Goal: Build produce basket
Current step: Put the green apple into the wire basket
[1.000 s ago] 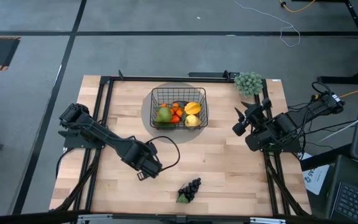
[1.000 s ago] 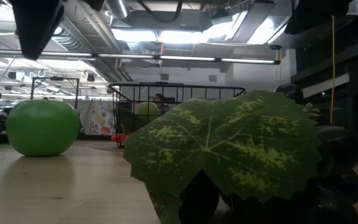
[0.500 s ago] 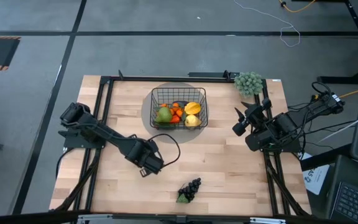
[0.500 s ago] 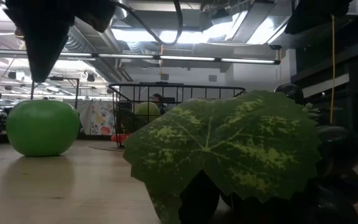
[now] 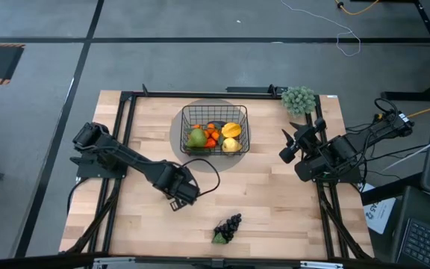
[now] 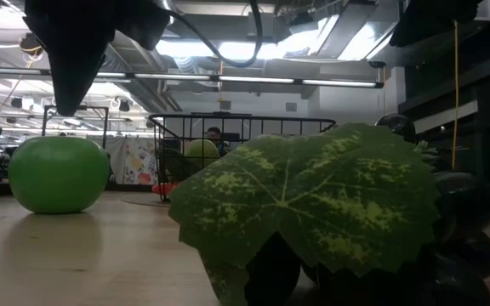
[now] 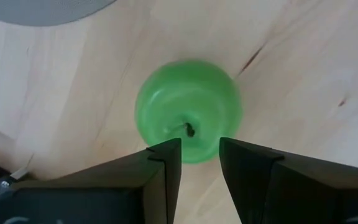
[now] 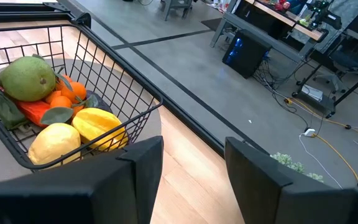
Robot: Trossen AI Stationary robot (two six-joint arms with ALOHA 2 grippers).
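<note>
A green apple (image 7: 188,109) rests on the bare wood, stem dimple up; it also shows in the low view (image 6: 58,174). My left gripper (image 7: 201,152) hangs open right above it, fingers pointing down and clear of it; in the high view (image 5: 178,194) it hides the apple. The black wire basket (image 5: 215,128) at centre far holds a pear (image 8: 27,78), oranges, a red pepper and yellow fruits (image 8: 101,127). Dark grapes with a leaf (image 5: 228,228) lie near the near edge. My right gripper (image 5: 286,146) waits open at the right.
The basket stands on a flat grey disc (image 5: 176,138). A pale grey-green bushy cluster (image 5: 298,99) sits at the far right corner. The grape leaf (image 6: 313,204) fills the front of the low view. Bare wood lies between the apple and the basket.
My left gripper has come down toward the green apple and shifted a little toward the far edge. The apple has stayed in place.
</note>
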